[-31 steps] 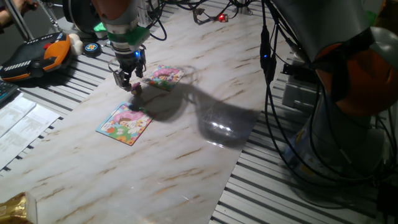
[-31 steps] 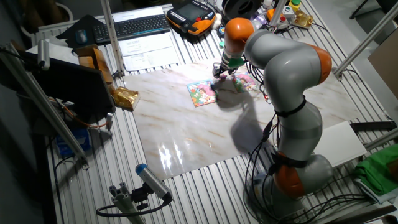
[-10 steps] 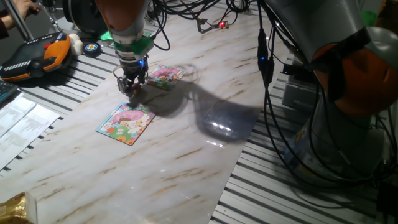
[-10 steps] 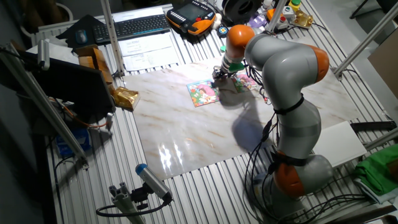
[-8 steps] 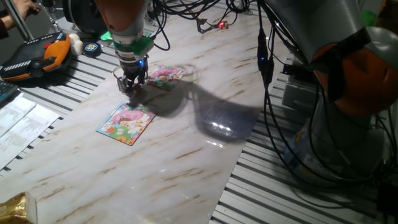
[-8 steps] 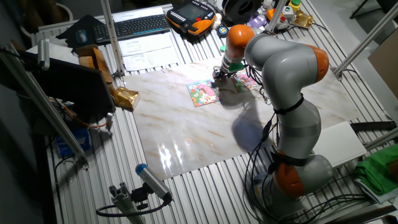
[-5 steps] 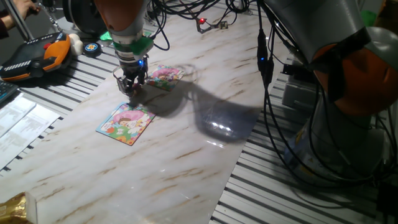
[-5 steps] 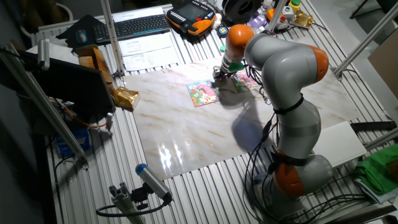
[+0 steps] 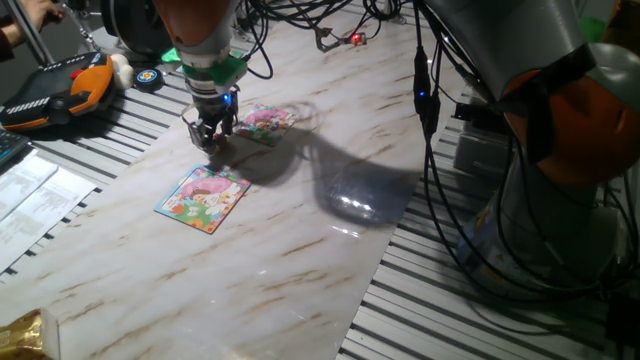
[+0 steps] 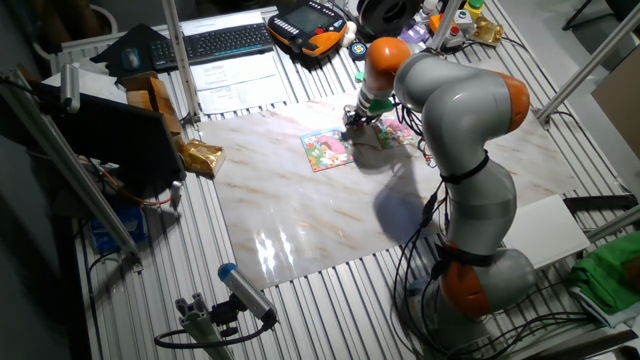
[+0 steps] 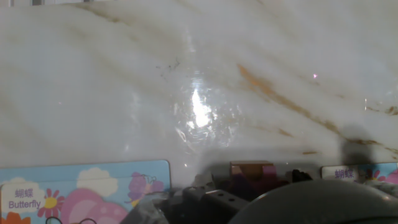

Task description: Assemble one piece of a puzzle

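Watching the feeds, I saw the gripper [image 9: 211,143] low on the table [image 9: 300,230] between the puzzle [image 9: 264,122] and the blue-edged puzzle [image 9: 202,197], with the piece between its jaws.

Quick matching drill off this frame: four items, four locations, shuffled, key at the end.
Places are as seen in the fixed view with the arm's base at the right.

Things:
1. hand
2. blue-edged puzzle
3. pink puzzle
4. orange-and-black pendant

Places:
A. off the marble board, on the slatted surface at upper left
B. low over the marble, between the two puzzles
C. flat on the marble, beyond the hand
D. flat on the marble, nearer the camera than the hand

Pairs: 1-B, 2-D, 3-C, 4-A
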Motion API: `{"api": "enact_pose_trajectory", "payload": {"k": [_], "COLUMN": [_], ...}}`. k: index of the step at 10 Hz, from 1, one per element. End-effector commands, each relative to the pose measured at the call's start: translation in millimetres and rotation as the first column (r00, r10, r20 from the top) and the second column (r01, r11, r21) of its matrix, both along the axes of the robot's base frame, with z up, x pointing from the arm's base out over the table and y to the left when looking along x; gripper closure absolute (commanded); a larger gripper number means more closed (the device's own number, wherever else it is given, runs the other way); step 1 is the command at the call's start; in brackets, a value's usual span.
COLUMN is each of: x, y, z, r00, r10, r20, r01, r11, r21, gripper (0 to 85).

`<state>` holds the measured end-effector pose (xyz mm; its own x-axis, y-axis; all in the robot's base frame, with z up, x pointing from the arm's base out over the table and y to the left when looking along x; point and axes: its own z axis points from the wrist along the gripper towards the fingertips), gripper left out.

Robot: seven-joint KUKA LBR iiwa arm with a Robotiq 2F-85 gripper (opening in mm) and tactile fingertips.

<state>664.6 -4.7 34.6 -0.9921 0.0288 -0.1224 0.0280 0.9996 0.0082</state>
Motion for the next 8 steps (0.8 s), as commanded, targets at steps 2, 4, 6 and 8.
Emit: {"api": "enact_pose_trajectory", "payload": {"k": [2, 4, 6, 8], "x": [0.2, 0.4, 0.2, -0.3], "y": [0.2, 0.6, 0.4, 0.0], "z": [1.3, 2.1, 2.7, 7.5], "r00": [1.0, 1.0, 1.0, 1.0], "r10": [0.001, 0.007, 0.012, 0.012], "r20": [0.002, 0.003, 0.003, 0.003], "r01": [-0.001, -0.007, -0.012, -0.012], "r11": [1.0, 1.0, 1.0, 1.0], "r21": [-0.003, -0.007, -0.007, -0.01], "gripper": [24.0, 30.3, 38.7, 42.0]}}
